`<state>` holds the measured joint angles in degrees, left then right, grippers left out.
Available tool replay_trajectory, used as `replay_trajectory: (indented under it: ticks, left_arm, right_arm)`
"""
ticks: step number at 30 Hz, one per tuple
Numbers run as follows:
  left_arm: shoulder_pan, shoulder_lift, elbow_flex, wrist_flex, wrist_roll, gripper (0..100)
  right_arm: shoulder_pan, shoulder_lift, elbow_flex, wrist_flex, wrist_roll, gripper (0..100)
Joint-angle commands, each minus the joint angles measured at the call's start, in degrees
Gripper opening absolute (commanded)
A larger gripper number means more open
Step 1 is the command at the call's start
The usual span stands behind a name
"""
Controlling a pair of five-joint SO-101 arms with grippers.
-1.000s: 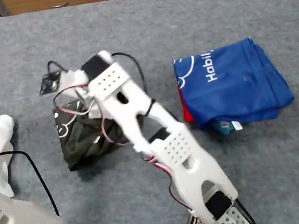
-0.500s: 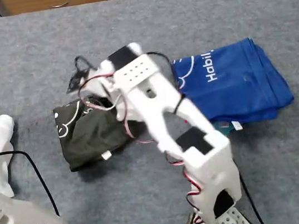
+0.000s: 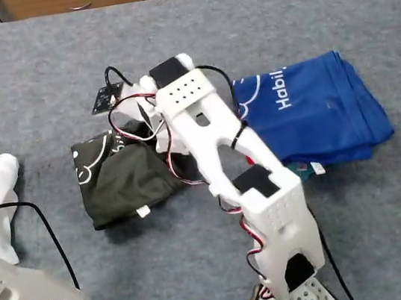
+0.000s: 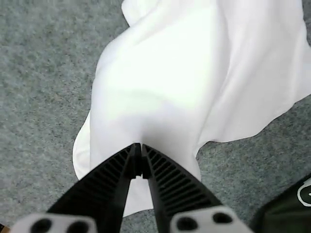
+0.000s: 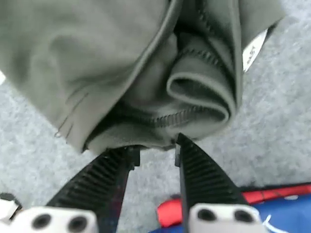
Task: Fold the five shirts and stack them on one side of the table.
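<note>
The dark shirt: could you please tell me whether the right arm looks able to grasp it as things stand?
Probably yes: the right gripper is open at the folded edge of the dark shirt, with nothing between them.

The right arm (image 3: 218, 143) has swung off the dark olive shirt (image 3: 118, 181), away from its far corner and over toward the blue shirt (image 3: 315, 110). The olive shirt now lies mostly uncovered, its white tag (image 3: 143, 211) showing. The right claw (image 5: 154, 144) has drawn back to the shirt's edge nearest the blue one, fingers a little apart.
</note>
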<state>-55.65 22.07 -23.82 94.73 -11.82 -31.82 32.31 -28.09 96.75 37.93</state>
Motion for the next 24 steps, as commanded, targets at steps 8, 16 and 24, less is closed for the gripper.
replay_trajectory:
  ticks: [8, 16, 24]
  left_arm:
    - [2.90, -12.09, 4.92, -0.53, -0.97, 2]
    - [16.79, -17.27, 11.25, -0.53, -1.14, 2]
    - [38.86, -17.80, 14.95, -5.36, -0.97, 2]
  right_arm:
    - [4.26, 5.76, -4.18, 4.04, 2.55, 1.6]
    - [10.07, 1.10, -2.95, 4.57, 4.13, 1.0]
    - [5.41, -2.51, -9.71, 4.84, 3.87, 23.1]
